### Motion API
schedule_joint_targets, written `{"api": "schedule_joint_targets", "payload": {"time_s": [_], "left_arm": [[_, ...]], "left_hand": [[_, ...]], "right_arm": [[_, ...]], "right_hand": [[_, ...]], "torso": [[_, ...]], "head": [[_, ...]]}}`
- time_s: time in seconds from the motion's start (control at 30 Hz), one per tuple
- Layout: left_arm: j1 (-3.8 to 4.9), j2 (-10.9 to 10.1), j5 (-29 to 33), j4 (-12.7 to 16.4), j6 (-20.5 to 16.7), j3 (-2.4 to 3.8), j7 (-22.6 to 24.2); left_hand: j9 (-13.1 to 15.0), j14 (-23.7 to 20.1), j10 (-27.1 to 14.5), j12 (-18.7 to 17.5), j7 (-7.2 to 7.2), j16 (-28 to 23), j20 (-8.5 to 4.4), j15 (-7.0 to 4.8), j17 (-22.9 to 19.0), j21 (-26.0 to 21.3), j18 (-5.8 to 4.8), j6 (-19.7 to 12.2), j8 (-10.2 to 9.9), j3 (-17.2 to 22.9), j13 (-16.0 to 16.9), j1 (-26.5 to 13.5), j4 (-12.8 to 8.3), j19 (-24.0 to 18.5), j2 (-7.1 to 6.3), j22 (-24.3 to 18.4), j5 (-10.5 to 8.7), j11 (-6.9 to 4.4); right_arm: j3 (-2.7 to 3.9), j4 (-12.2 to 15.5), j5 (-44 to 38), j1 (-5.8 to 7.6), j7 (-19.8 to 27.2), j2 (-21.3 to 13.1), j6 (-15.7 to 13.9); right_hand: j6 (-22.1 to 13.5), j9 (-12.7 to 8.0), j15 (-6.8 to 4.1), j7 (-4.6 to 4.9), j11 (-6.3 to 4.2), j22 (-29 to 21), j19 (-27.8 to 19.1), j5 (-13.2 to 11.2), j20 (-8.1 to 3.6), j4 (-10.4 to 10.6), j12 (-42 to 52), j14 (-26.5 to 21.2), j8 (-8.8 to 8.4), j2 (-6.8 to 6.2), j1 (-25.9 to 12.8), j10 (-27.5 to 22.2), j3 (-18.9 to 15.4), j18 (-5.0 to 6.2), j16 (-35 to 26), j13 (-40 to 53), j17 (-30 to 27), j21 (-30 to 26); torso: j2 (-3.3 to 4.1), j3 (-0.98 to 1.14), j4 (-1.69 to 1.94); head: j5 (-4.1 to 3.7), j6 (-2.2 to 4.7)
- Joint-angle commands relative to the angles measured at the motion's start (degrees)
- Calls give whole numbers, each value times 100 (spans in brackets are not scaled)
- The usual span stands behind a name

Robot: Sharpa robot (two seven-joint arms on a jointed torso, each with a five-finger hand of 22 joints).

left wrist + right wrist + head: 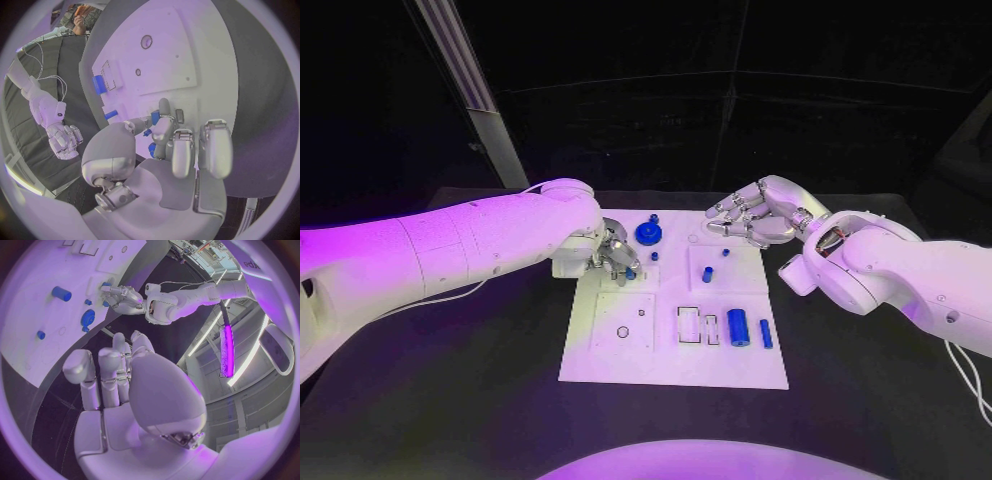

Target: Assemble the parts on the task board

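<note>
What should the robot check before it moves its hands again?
1. Left hand holds a part: ok, a small blue piece sits between its fingers over the task board.
2. Right hand free: ok, curled above the board's far edge, holding nothing.
3. Hands apart: ok, a clear gap lies between them.
4. Blue cylinder and thin blue pin lying at the board's near side: ok.
5. Target hole for the held piece: cannot tell.
</note>
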Motion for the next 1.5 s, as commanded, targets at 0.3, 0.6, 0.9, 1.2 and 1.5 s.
{"api": "schedule_joint_targets", "payload": {"time_s": [0.3, 0.6, 0.9, 1.2, 1.5], "left_arm": [[4, 8, 19, -23, 35, 0, -69], [5, 0, 19, -27, -7, 1, -70], [4, -59, 18, 31, -107, 4, -32], [74, -325, 18, 327, -338, 238, 56], [307, -516, 250, 411, -119, 523, 157]], "left_hand": [[-53, 585, 66, -37, 30, 18, -22, -34, 1509, 28, -80, 33, -33, -916, 35, -180, 309, 138, -148, 301, -49, -16], [-73, 585, 66, -60, 26, 18, -28, -38, 1509, 21, -79, 37, -35, -1336, 43, -82, 434, 136, -120, 301, -40, -20], [-88, 585, 66, -89, 21, 18, -34, -41, 1509, 7, -75, 39, -24, -1914, 45, -2, 581, 133, -265, 294, -45, -25], [-93, 585, -118, -389, 47, 18, -38, -42, 1509, -132, -34, -81, 0, -2872, -282, 145, 703, 66, -433, 115, -879, -7], [-93, 585, -737, -994, 247, 18, 64, 88, 1509, -541, 75, -724, -41, -3414, -1078, 829, 689, -131, -390, -406, -863, 164]], "right_arm": [[3, 7, 3, 10, 26, 12, 39], [3, 0, 3, 10, 23, 20, 49], [3, -16, 7, 10, 19, 30, 62], [2, -77, 27, 9, 19, 49, 73], [0, -157, 46, 7, 14, 78, 84]], "right_hand": [[-74, -7, 13, 6, 18, -69, -102, 278, 17, 40, 41, -91, 17, 24, 51, -127, 26, 112, -69, 6, -53, -85], [-107, -6, 27, 20, 33, -104, -148, 356, 33, 91, 72, -129, 16, -6, 27, -156, 20, 122, -97, 14, -88, -119], [-114, -6, 31, 22, 37, -126, -169, 326, 36, 100, 81, -139, 17, -10, 17, -161, 15, 127, -107, 16, -100, -136], [-122, -6, 33, 24, 39, -165, -200, 314, 38, 103, 82, -155, 15, -13, 14, -171, 14, 136, -140, 15, -137, -164], [-136, -7, 38, 29, 44, -212, -240, 304, 43, 107, 79, -186, 13, -15, 11, -193, 13, 147, -193, 11, -196, -200]], "torso": [[-3, 0, 4], [0, -3, 3], [-5, -6, 8], [-3, -2, 8], [1, 2, 1]], "head": [[-13, 12], [-21, 5], [-27, 14], [-40, 29], [-34, 51]]}}
